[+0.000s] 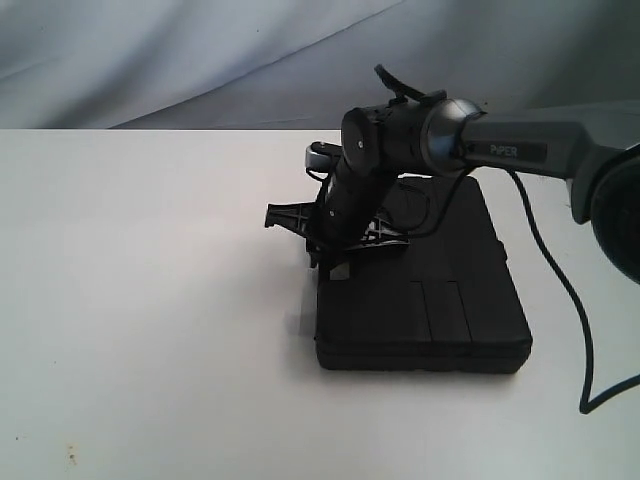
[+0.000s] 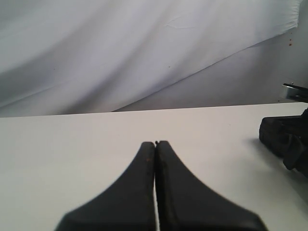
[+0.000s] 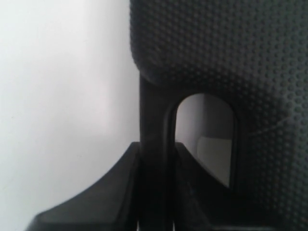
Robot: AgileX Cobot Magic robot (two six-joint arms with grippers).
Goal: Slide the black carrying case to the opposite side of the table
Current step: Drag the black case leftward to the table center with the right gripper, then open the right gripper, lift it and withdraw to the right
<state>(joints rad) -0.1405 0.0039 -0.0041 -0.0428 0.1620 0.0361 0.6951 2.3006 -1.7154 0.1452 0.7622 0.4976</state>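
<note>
The black case [image 1: 430,300] lies flat on the white table [image 1: 150,280], right of the middle. My right gripper [image 1: 335,262] reaches down from the right onto the case's left edge. In the right wrist view the gripper [image 3: 156,144] is shut on the case's handle bar [image 3: 153,110], one finger on each side, beside the handle cut-out [image 3: 207,139] and the dotted lid [image 3: 231,53]. In its own wrist view my left gripper [image 2: 155,142] is shut and empty above bare table [image 2: 72,154], with the case [image 2: 284,137] away at that frame's right edge. It does not show in the exterior view.
A grey cloth backdrop [image 1: 200,60] hangs behind the table's far edge. The right arm's cable [image 1: 560,290] trails over the table to the right of the case. Small specks [image 1: 70,455] mark the front left of the table.
</note>
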